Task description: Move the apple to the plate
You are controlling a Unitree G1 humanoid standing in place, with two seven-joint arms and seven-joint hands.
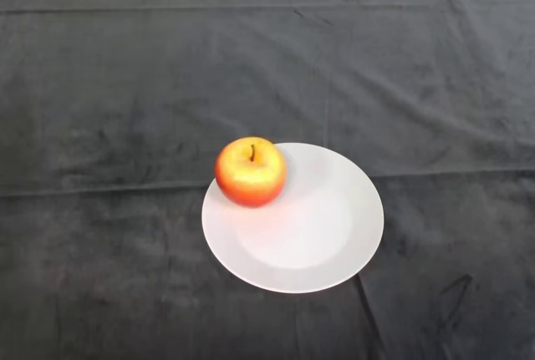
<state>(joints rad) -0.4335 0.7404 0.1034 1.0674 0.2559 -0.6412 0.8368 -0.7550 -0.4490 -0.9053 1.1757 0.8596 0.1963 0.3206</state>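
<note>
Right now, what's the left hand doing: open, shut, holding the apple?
Left hand: not in view, so its state cannot be told. The apple sits on the white plate, at its upper-left rim, with nothing holding it.

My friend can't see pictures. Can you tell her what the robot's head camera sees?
A red and yellow apple, stem up, sits on the upper left rim of a round white plate. The plate lies on a dark cloth.
</note>
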